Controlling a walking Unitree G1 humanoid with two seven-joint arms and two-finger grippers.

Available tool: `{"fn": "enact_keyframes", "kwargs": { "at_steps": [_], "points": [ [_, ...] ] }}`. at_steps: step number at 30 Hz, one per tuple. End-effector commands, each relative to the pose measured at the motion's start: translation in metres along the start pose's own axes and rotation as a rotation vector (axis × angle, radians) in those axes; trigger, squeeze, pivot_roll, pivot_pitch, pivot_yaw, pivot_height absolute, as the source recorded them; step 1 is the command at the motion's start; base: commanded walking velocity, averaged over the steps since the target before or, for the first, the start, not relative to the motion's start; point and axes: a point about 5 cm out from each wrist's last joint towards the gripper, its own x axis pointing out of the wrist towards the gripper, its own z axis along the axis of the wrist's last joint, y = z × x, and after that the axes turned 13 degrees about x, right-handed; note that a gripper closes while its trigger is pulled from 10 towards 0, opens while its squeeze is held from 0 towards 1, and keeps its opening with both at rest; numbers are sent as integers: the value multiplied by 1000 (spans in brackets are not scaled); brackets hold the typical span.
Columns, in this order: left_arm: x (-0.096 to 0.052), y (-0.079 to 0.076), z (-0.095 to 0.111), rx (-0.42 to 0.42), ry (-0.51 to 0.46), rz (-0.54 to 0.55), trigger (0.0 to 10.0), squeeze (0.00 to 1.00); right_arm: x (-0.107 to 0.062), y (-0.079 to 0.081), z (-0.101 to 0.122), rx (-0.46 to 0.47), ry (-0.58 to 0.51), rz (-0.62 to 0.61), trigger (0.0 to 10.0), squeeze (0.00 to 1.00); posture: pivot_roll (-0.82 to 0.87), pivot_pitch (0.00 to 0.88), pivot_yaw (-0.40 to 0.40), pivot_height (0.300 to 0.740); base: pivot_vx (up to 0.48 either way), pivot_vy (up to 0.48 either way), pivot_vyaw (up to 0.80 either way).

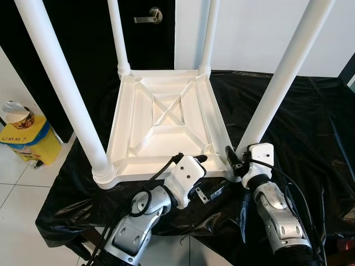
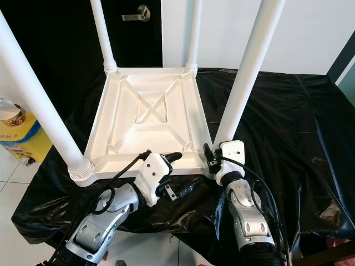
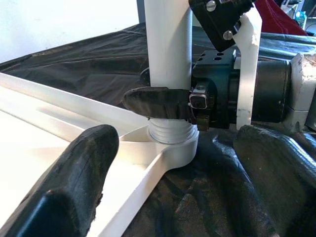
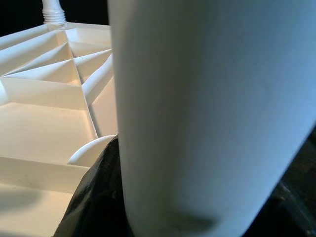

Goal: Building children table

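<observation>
A white plastic table top (image 1: 166,119) lies upside down on a black sheet (image 1: 305,122), with all of its legs pointing up. My right gripper (image 1: 235,157) is shut on the near right leg (image 1: 277,83), just above its threaded base (image 3: 173,136). One of its black fingers (image 3: 160,102) wraps across the front of that leg. My left gripper (image 1: 211,174) is open at the table's near rim, beside that corner. One finger (image 3: 79,173) lies over the rim inside the top and the other (image 3: 276,163) over the sheet. The near left leg (image 1: 61,83) stands in its socket.
Two far legs (image 1: 118,33) (image 1: 209,33) rise at the back, the left one in front of a black door with a lever handle (image 1: 148,16) and the right one in front of a white wall. A yellow bin with a cup on it (image 1: 25,136) stands on the white tiled floor at the left. The sheet extends well to the right.
</observation>
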Motion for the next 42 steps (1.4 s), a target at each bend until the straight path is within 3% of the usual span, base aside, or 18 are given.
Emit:
{"fn": "enact_keyframes", "kwargs": {
  "at_steps": [1, 6, 15, 16, 23, 33, 34, 38, 42],
  "points": [
    [0, -2, -3, 1, 18, 7, 10000, 0, -6, -2, -16, -4, 79, -43, 10000, 0, 7, 19, -52, 740, 0, 0, 0],
    [-1, -1, -2, -2, 8, 20, 10000, 0, -5, 7, -14, 42, 47, -110, 10000, 0, 4, 24, -52, 740, 0, 0, 0],
    [-1, -1, -1, -5, 3, 22, 10000, 0, -6, 14, -11, 65, 36, -113, 10000, 16, 0, 26, -51, 740, 0, 0, 0],
    [-1, -1, -1, -6, 2, 22, 10000, 0, -6, 16, -9, 78, 26, -91, 10000, 1000, 0, 26, -52, 740, 0, 0, 0],
    [0, -1, -1, -6, 0, 23, 10000, 0, -7, 17, 1, 101, -10, 13, 10000, 1000, 1, 22, -55, 740, 0, 0, 0],
    [2, 1, -1, -4, -3, 31, 10000, 0, -14, -6, 12, 28, 4, 243, 10000, 1000, -1, 18, -60, 740, 0, 0, 0],
    [3, 1, 0, -3, -5, 32, 10000, 0, -13, -11, 14, 3, 24, 296, 10000, 0, -1, 16, -60, 740, 0, 0, 0],
    [3, 1, 0, -2, -6, 32, 10000, 0, -12, -16, 15, -14, 39, 331, 10000, 0, 0, 15, -61, 740, 0, 0, 0],
    [3, 3, 0, 1, -8, 37, 10000, 0, 1, -23, 18, -62, 83, 403, 10000, 0, 2, 12, -63, 740, 0, 0, 0]
  ]
}}
